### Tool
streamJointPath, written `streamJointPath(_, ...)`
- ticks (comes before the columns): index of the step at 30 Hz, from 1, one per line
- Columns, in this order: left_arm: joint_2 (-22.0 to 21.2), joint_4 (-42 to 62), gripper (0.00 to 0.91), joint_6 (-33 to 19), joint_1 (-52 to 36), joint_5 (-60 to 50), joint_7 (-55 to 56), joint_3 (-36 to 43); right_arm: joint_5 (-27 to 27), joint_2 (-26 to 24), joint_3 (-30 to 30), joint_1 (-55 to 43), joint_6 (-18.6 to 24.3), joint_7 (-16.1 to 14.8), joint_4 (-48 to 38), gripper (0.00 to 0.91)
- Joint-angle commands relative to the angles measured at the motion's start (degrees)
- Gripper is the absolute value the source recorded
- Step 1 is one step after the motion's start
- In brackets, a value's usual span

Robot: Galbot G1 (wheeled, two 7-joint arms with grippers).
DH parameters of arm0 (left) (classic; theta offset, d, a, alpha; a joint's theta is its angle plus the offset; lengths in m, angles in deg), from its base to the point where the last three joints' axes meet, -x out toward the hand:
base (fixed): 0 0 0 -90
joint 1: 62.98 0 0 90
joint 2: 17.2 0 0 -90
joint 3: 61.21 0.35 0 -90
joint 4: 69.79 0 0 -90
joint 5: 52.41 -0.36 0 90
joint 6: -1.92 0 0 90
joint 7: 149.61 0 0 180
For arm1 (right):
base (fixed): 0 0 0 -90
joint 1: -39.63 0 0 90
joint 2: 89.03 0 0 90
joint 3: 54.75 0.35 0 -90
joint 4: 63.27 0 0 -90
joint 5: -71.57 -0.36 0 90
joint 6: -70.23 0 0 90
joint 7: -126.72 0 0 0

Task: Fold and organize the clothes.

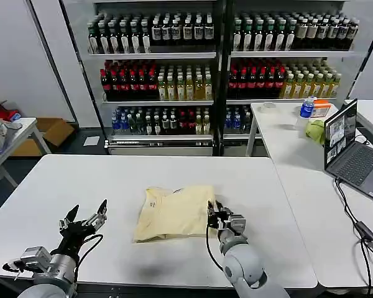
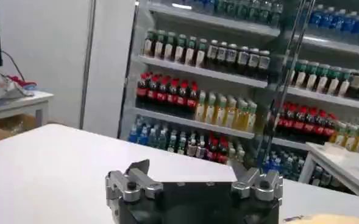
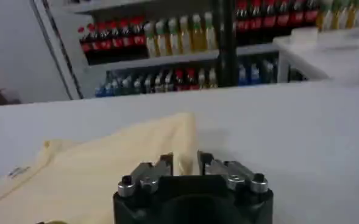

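Nearest, left gripper (image 1: 87,213): fingers spread wide, holding nothing, poised over the near-left of the white table (image 1: 62,180). Right gripper (image 1: 213,211): jaws narrowed to a slim gap, at the near-right edge of the cream-yellow T-shirt (image 1: 174,212); whether they pinch the fabric cannot be told. T-shirt: folded, lying flat at table centre. Far: shelves of bottled drinks (image 1: 174,81); laptop (image 1: 351,152) on the right side table.

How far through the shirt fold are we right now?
Largely folded: the cream garment lies as a compact rectangle on the white table, collar at its far left corner. In hand: the right gripper sits at its right edge, fingers nearly closed, pinching nothing visible. The left gripper hangs open, apart from it. Left: any final fold or tidying.
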Motion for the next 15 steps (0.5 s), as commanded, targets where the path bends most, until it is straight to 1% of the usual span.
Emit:
streamJointPath(1,0.0,-0.1,0.907,-0.1,0.4,0.0,0.0,-0.6,18.5,-2.0,2.1,5.6,15.5,-1.7,4.0,0.907)
streamJointPath(5,0.0,-0.1,0.907,0.0,0.2,-0.3,-0.1,-0.3,19.2,-2.5,2.7,7.3,16.2,-1.4,5.9,0.907)
streamJointPath(10,0.2,0.0,0.907,-0.1,0.0,-1.8,-0.4,0.0,20.3,-3.5,3.7,10.2,18.5,-2.1,10.5,0.907)
streamJointPath(15,0.5,0.0,0.907,-0.1,0.0,-2.5,-0.6,-0.1,20.3,-4.0,4.9,11.7,20.4,-2.0,12.4,0.907)
